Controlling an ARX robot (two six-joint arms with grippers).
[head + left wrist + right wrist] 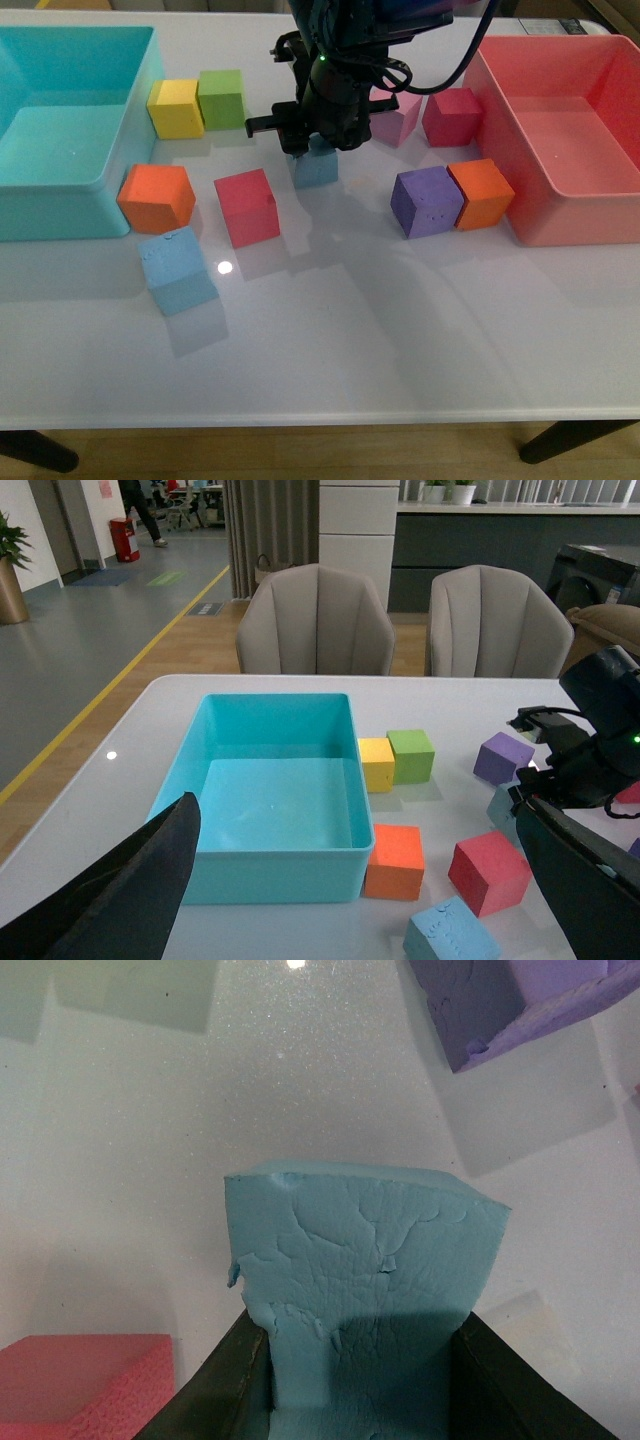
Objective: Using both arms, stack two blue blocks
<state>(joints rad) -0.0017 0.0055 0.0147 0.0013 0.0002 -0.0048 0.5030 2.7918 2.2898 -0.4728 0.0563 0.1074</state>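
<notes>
One blue block (316, 166) is held in my right gripper (318, 150), which is opening on it low over the table's middle back. In the right wrist view the block (360, 1260) fills the space between the black fingers (215, 1390). I cannot tell whether it touches the table. The other blue block (176, 268) lies free at the front left, next to the turquoise bin; it also shows in the left wrist view (450, 935). My left gripper (358, 820) is open and empty, above the table and short of that block. It is out of the front view.
A turquoise bin (60, 190) stands at the left and a pink bin (580, 225) at the right. Around them lie yellow (175, 108), green (222, 98), orange (156, 197), red (247, 206), purple (426, 201), orange (483, 193) and crimson (453, 116) cubes.
</notes>
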